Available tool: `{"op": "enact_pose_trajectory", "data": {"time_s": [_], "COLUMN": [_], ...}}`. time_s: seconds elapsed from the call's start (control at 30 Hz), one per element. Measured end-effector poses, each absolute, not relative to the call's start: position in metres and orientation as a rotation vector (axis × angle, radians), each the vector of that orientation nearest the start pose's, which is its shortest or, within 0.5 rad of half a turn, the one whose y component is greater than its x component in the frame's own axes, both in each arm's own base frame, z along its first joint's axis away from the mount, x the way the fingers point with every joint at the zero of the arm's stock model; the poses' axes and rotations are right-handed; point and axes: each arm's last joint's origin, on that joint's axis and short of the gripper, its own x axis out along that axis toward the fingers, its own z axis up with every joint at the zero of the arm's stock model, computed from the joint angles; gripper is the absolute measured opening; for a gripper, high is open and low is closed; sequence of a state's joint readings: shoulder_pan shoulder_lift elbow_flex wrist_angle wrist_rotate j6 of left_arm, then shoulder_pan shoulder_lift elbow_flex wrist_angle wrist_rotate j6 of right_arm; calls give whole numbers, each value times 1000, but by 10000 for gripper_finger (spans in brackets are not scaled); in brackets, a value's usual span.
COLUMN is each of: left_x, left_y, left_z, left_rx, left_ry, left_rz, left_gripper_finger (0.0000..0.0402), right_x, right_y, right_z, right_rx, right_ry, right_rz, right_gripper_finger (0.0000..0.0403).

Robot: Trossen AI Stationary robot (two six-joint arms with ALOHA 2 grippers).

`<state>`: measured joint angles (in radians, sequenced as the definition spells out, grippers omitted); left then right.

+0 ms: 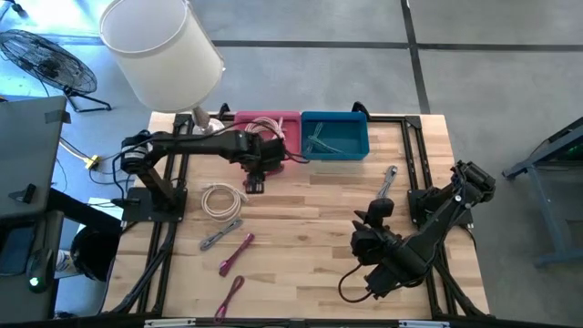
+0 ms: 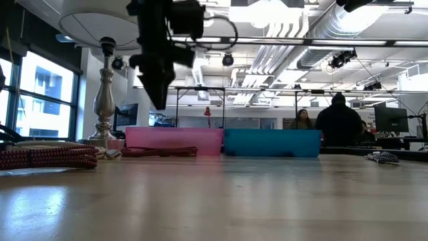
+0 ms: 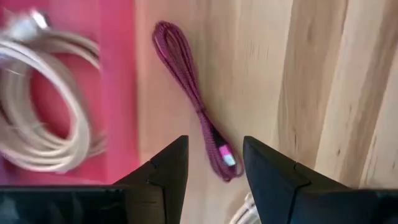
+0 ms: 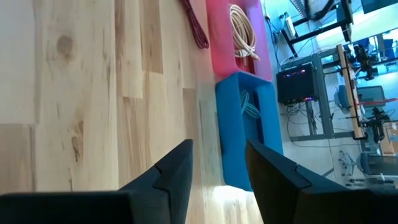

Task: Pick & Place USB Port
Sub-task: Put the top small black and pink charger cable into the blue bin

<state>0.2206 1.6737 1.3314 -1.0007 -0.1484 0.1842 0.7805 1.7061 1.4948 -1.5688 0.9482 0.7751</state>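
At the bottom of the high view, 2 magenta cables lie on the wooden surface (image 1: 310,210): 1 thin one (image 1: 230,296) near the lower edge and 1 thicker bundle (image 1: 236,253) just above it. A grey cable (image 1: 221,234) sits above those, and a coiled white cable (image 1: 222,200) lies a little higher, left of centre. In the lower right, the right end effector (image 1: 366,240) hovers high over bare wood, its 2 dark fingers (image 4: 171,174) spread with nothing between them. Another grey cable (image 1: 387,178) lies above it, right of centre. Higher up, left of centre, the left end effector (image 1: 260,164) hovers beside the pink bin (image 1: 270,120); its fingers (image 3: 168,168) are spread and empty, and the left wrist view shows a dark red braided cable (image 3: 193,93) on the wood directly ahead, its plug end close to the fingertips. A white cable (image 3: 43,118) is coiled inside the pink bin. The blue bin (image 1: 334,135) touches the pink one on its right and holds pale cables (image 1: 323,141). A lamp (image 1: 162,50) fills the upper left.
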Motion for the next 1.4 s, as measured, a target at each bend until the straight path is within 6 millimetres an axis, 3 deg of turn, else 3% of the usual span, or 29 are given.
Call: {"op": "enact_pose_trajectory", "data": {"time_s": [0.27, 0.57, 0.97, 1.13, 1.4], "left_x": [305, 307, 306, 308, 316], "left_y": [84, 85, 87, 86, 88], "left_z": [216, 215, 215, 211, 187], "left_rx": [29, 42, 82, 46, 33], "left_ry": [1348, 1325, 1337, 1343, 1408], "left_rz": [158, 189, 241, 212, 189], "left_gripper_finger": [147, 156, 255, 259, 259], "right_x": [220, 221, 222, 221, 219], "right_y": [191, 191, 193, 194, 198], "right_z": [290, 290, 289, 288, 288], "right_rx": [-667, -655, -631, -619, -609], "right_ry": [944, 938, 939, 946, 949], "right_rz": [-504, -504, -496, -489, -469], "right_gripper_finger": [139, 139, 139, 139, 139]}}
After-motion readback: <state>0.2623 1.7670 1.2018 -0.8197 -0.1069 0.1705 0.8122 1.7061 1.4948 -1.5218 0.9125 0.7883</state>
